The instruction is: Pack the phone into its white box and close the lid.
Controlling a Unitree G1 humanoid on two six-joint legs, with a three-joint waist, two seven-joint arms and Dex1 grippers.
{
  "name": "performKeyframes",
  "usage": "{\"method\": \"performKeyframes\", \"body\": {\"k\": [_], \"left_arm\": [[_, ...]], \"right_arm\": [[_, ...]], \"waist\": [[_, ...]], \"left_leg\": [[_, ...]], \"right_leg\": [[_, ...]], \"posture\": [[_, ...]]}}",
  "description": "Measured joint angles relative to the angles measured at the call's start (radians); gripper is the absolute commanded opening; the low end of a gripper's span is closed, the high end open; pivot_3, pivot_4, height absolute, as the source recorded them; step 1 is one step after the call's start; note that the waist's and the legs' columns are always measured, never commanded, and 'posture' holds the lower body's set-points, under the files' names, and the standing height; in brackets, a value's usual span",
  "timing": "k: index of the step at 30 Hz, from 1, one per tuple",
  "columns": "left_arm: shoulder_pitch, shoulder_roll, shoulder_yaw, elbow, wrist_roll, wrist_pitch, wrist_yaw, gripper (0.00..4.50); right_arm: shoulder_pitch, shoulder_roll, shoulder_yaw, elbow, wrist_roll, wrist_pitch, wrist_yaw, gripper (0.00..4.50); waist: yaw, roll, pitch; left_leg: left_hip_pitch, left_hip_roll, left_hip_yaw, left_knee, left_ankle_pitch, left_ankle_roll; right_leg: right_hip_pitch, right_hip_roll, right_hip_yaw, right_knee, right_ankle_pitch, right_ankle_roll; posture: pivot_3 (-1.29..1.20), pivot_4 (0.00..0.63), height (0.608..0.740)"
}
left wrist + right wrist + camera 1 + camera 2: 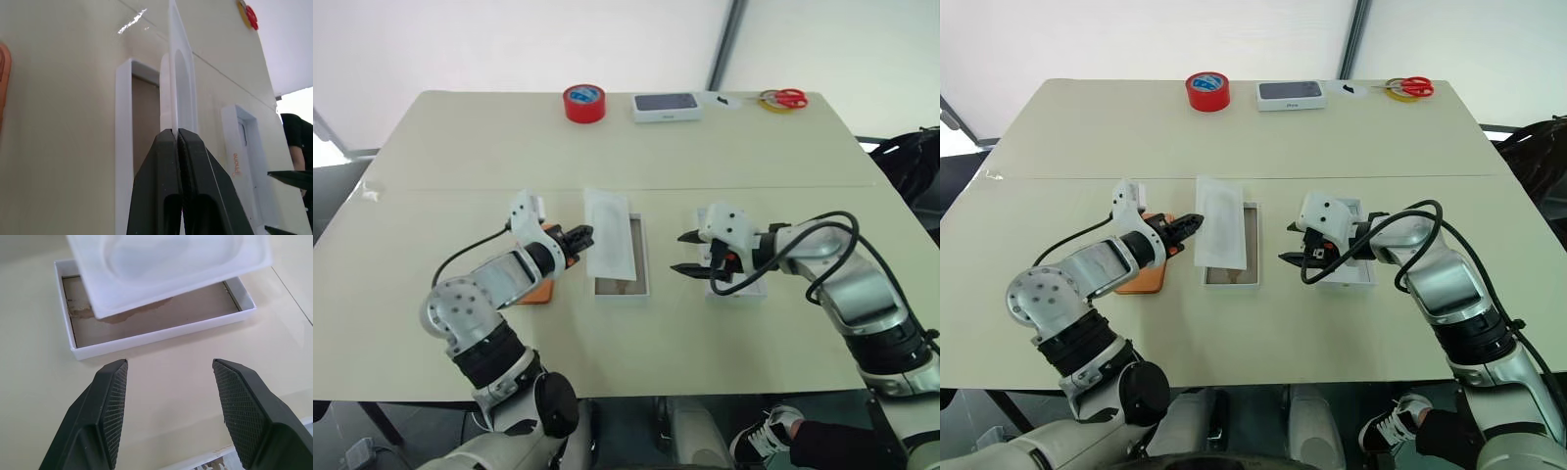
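1. Nearest the camera, the left gripper (579,236) has its black fingers pinched tight on the edge of a flat white insert (607,238), holding it over the white box (638,286).
2. That white box sits at mid-table, its tan floor partly covered by the raised insert.
3. Over on the right, the right gripper (690,253) hovers with its jaws apart and nothing between them, pointing toward the box.
4. Under that right arm lies the lid (756,290), probably inside-up, though the arm hides most of it.
5. Peeking from beneath the left arm, the phone (539,292) lies flat on the table (460,147), left of the box.
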Motion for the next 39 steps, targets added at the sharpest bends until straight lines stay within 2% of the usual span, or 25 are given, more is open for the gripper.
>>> {"method": "performKeyframes", "body": {"k": [13, 14, 15, 21, 24, 26, 28, 29, 30, 34, 36, 39], "left_arm": [[0.058, -0.02, -0.074, -0.026, -0.034, 0.0, 0.026, 0.0], [0.059, -0.02, -0.074, -0.026, -0.036, 0.0, 0.027, 0.62], [0.061, -0.021, -0.074, -0.026, -0.039, 0.0, 0.027, 0.88], [0.067, -0.023, -0.077, -0.026, -0.054, 0.0, 0.026, 3.74], [0.056, -0.016, -0.07, -0.032, -0.077, 0.0, 0.012, 3.78], [0.019, 0.009, -0.069, -0.05, -0.087, -0.002, -0.007, 3.78], [0.009, 0.1, -0.119, -0.085, -0.087, -0.038, -0.052, 3.78], [0.016, 0.167, -0.157, -0.104, -0.083, -0.071, -0.078, 3.78], [0.028, 0.219, -0.188, -0.119, -0.071, -0.104, -0.102, 3.78], [0.223, 0.633, -0.468, -0.188, 0.1, -0.362, -0.275, 3.78], [0.309, 0.727, -0.539, -0.188, 0.172, -0.492, -0.344, 3.78], [0.384, 0.771, -0.563, -0.182, 0.22, -0.618, -0.42, 3.78]], "right_arm": [[0.004, 0.0, 0.014, 0.025, -0.026, -0.03, -0.016, 2.88], [0.004, 0.001, 0.015, 0.025, -0.029, -0.031, -0.018, 2.93], [0.004, 0.001, 0.015, 0.025, -0.031, -0.032, -0.02, 2.93], [0.004, 0.015, 0.018, 0.031, -0.039, -0.034, -0.039, 2.93], [-0.008, 0.049, 0.018, 0.053, -0.042, -0.024, -0.071, 2.14], [-0.028, 0.07, 0.018, 0.07, -0.042, -0.01, -0.092, 1.11], [-0.063, 0.105, 0.02, 0.088, -0.047, 0.013, -0.122, 0.19], [-0.076, 0.118, 0.021, 0.096, -0.05, 0.025, -0.135, 0.08], [-0.084, 0.126, 0.024, 0.103, -0.053, 0.031, -0.145, 0.08], [-0.134, 0.201, 0.081, 0.119, -0.094, 0.075, -0.208, 0.08], [-0.161, 0.247, 0.118, 0.124, -0.117, 0.1, -0.234, 0.08], [-0.201, 0.321, 0.171, 0.143, -0.137, 0.145, -0.27, 0.08]], "waist": [[0.002, 0.0, 0.0], [0.002, 0.0, 0.0], [0.002, 0.0, 0.0], [0.002, 0.0, 0.0], [0.002, 0.0, 0.0], [0.001, 0.0, 0.0], [-0.004, 0.0, 0.0], [-0.006, 0.0, 0.0], [-0.006, 0.001, 0.0], [-0.024, 0.002, -0.001], [-0.024, 0.002, -0.001], [-0.017, 0.002, -0.001]], "left_leg": [[0.0, 0.0, 0.0, 0.0, 0.0, 0.0], [0.0, 0.0, 0.0, 0.0, 0.0, 0.0], [0.0, 0.0, 0.0, 0.0, 0.0, 0.0], [0.0, 0.0, 0.0, 0.0, 0.0, 0.0], [0.0, 0.0, 0.0, 0.0, 0.0, 0.0], [0.0, 0.0, 0.0, 0.0, 0.0, 0.0], [0.0, 0.0, 0.0, 0.0, 0.0, 0.0], [0.0, 0.0, 0.0, -0.001, 0.0, 0.0], [0.0, 0.0, 0.0, -0.001, 0.0, 0.0], [0.0, 0.001, 0.001, -0.003, 0.001, -0.001], [-0.002, 0.002, 0.001, -0.003, 0.001, -0.001], [-0.003, 0.002, 0.001, -0.002, 0.001, -0.001]], "right_leg": [[0.0, 0.0, 0.0, 0.0, -0.001, -0.002], [0.0, 0.0, 0.0, 0.0, -0.001, -0.002], [0.0, 0.0, 0.0, 0.0, -0.001, -0.002], [0.0, 0.0, 0.0, 0.0, -0.001, -0.002], [0.0, 0.0, 0.0, 0.0, -0.001, -0.002], [0.0, 0.0, 0.0, 0.0, -0.002, -0.003], [0.0, 0.0, 0.0, 0.0, -0.001, -0.003], [-0.001, 0.001, 0.0, 0.0, -0.001, -0.002], [-0.001, 0.001, 0.0, 0.001, -0.001, -0.002], [-0.004, 0.001, 0.002, 0.003, -0.002, -0.004], [-0.006, 0.0, 0.002, 0.002, -0.002, -0.004], [-0.006, -0.001, 0.001, 0.001, -0.002, -0.005]], "posture": [[0.0, 0.15, 0.732], [0.0, 0.15, 0.732], [0.0, 0.15, 0.732], [0.0, 0.15, 0.732], [0.0, 0.15, 0.732], [0.0, 0.15, 0.732], [0.0, 0.15, 0.732], [0.0, 0.15, 0.732], [0.0, 0.15, 0.732], [0.0, 0.15, 0.732], [0.0, 0.15, 0.732], [0.0, 0.15, 0.732]]}}
